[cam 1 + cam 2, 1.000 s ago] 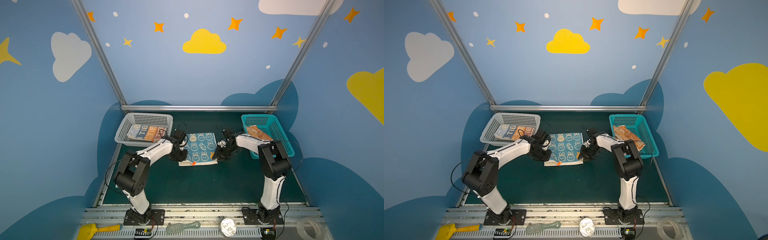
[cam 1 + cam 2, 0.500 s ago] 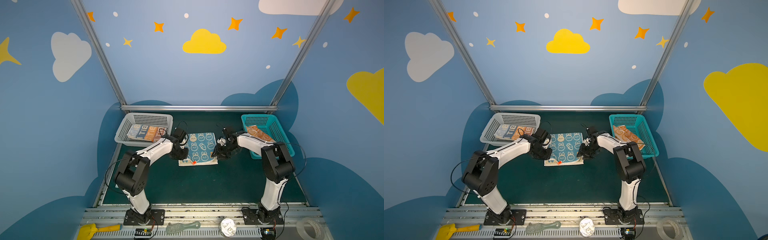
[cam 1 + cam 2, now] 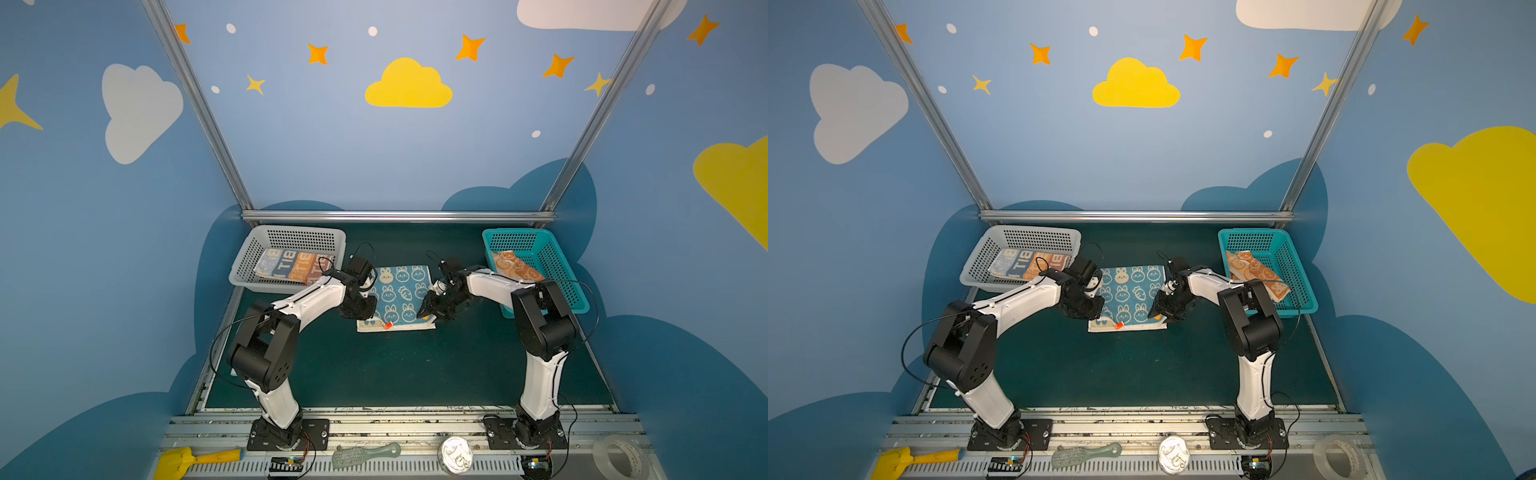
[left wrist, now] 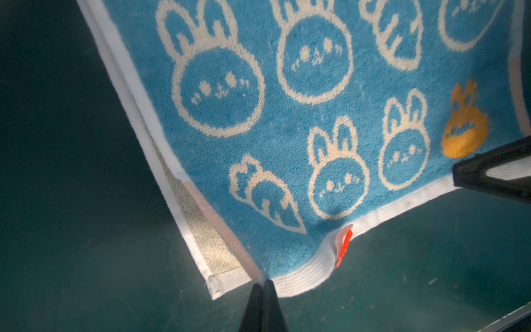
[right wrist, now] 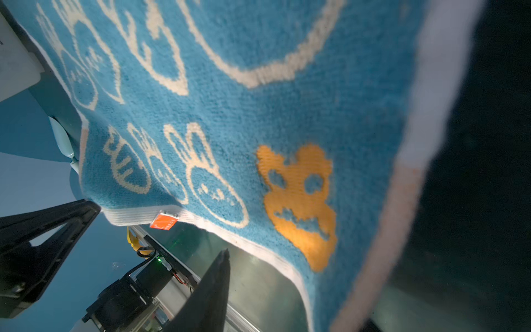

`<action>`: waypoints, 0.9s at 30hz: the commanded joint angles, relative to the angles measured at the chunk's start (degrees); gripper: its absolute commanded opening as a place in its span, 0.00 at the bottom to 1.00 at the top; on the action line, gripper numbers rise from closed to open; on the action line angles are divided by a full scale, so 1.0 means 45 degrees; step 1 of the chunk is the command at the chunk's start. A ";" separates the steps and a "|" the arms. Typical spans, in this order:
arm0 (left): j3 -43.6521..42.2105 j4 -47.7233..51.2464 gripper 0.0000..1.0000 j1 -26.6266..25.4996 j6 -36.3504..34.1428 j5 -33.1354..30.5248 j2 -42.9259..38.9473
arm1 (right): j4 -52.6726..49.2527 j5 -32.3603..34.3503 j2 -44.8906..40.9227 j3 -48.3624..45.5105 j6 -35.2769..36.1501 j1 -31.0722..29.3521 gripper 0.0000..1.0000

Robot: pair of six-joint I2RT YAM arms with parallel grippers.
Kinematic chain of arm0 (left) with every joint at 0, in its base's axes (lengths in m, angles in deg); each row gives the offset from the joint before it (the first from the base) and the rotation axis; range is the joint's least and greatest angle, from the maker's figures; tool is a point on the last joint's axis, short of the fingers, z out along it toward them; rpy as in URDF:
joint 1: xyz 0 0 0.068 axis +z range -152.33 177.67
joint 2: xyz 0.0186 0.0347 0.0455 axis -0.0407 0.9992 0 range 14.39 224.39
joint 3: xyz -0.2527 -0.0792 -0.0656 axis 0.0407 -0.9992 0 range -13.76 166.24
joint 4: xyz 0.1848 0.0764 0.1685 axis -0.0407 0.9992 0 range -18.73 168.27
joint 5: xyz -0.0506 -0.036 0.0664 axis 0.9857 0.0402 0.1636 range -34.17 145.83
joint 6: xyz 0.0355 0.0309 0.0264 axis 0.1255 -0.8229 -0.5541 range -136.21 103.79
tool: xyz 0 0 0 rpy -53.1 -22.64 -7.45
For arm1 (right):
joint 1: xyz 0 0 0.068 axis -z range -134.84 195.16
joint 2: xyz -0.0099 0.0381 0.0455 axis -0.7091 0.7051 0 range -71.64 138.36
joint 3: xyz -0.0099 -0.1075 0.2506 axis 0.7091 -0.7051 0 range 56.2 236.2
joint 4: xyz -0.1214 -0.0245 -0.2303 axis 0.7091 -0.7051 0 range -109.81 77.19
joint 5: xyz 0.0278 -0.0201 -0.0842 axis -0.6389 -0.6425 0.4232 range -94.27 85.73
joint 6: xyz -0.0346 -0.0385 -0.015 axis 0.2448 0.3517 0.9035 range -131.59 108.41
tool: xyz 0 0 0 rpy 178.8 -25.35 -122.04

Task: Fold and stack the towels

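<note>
On the green mat the blue towel lies doubled between the two claws. The left claw has its jaws together right at the near corner hem, beside the orange tag; whether it pinches cloth I cannot tell. The right claw has its jaws parted at the opposite corner, probably letting go so the fold settles. Beyond the left claw the striped towel sits in the grey basket. Beyond the right claw the orange towel sits in the teal basket. Since a second ago the right claw has spread wider; the blue towel's near edge has shifted a little.
</note>
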 commanded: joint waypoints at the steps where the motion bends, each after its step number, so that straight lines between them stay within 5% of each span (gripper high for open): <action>1: 0.0108 0.0306 0.03 0.0097 -0.0182 0.0021 -0.0100 | 0.0045 0.0829 0.0660 -0.0518 -0.0124 0.0115 0.47; 27: -0.1416 -0.0252 0.03 0.0417 -0.0230 -0.0006 -0.0470 | 0.0088 0.1071 0.0743 -0.0873 -0.0178 0.0468 0.47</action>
